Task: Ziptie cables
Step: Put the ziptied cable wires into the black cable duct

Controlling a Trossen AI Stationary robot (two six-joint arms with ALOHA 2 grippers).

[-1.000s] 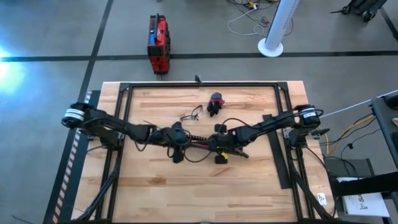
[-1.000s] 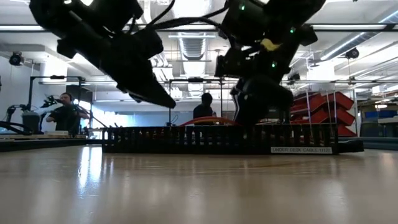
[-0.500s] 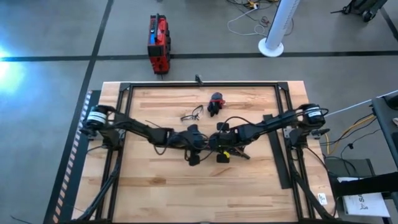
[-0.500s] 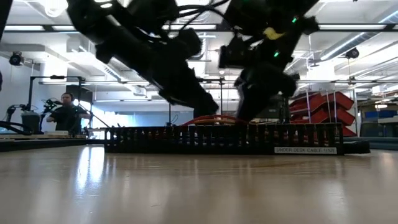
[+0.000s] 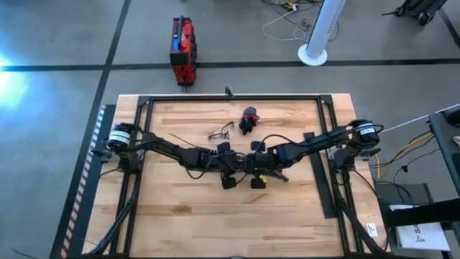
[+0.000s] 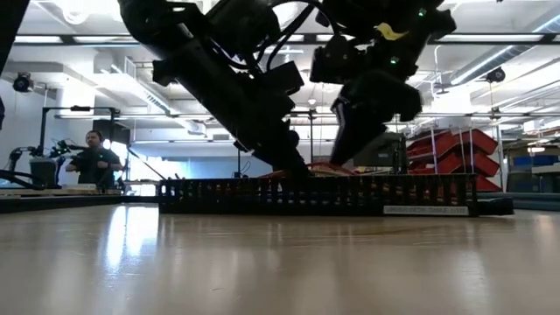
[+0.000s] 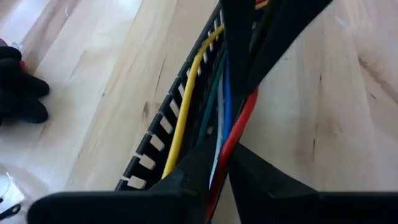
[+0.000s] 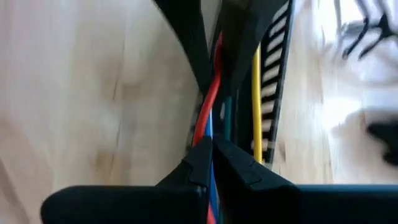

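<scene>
We see two dark arms reaching in from the left and right sides of the wooden desk [image 5: 180,208], and they meet near the middle. The left tool [image 5: 231,167] and the right tool [image 5: 248,167] sit just beside each other, low over a long black duct [image 6: 315,194] with comb slots that lies across the desk.

The cables [image 7: 224,118] run along the duct (we can pick out red, blue, green, white and a yellow one). In the left wrist view, the left tool's fingers [image 7: 193,168] are still part open around the red and blue wires, with a small gap between them. In the right wrist view, the right tool's fingers [image 8: 202,158] are pressed together on the same bunch, and the red and blue wires run right in between them. The yellow wire [image 8: 256,99] lies just beside the grip, next to the white-looking comb slots.

We cannot pick out the thin black strip in any view.

Farther back on the desk sits a small red-and-black lump [image 5: 249,119], and a pair of safety glasses [image 5: 221,132] lies just to its left. Beyond the far edge, a red case [image 5: 182,50] rests on the floor. In the low view a person [image 6: 94,161] stands far off in the room, at the left.
</scene>
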